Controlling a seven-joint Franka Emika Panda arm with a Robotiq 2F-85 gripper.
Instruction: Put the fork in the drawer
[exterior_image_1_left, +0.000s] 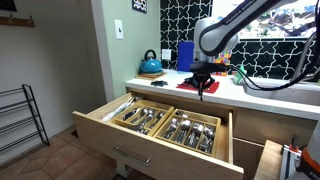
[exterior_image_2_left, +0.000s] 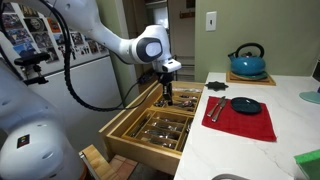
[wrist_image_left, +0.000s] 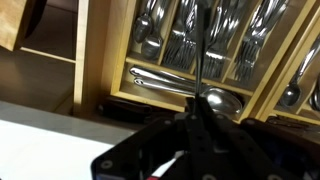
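The drawer (exterior_image_1_left: 100, 126) is pulled open below the counter and shows in both exterior views (exterior_image_2_left: 138, 150). Its wooden compartments (wrist_image_left: 106, 62) hold several forks, spoons and knives. My gripper (exterior_image_2_left: 167, 86) hangs over the back part of the drawer, next to the counter edge (exterior_image_1_left: 203, 86). It is shut on the fork (wrist_image_left: 200, 50), a thin dark piece that points down from the fingers (wrist_image_left: 198, 112) toward the cutlery. In an exterior view the fork (exterior_image_2_left: 168, 99) hangs just above the compartments. It touches nothing in the drawer.
On the counter lie a red mat (exterior_image_2_left: 243, 121) with a dark bowl (exterior_image_2_left: 245, 105) and some cutlery (exterior_image_2_left: 214, 110). A teal kettle (exterior_image_2_left: 248, 60) stands at the back. A black wire rack (exterior_image_1_left: 20, 120) stands on the floor beside the cabinet.
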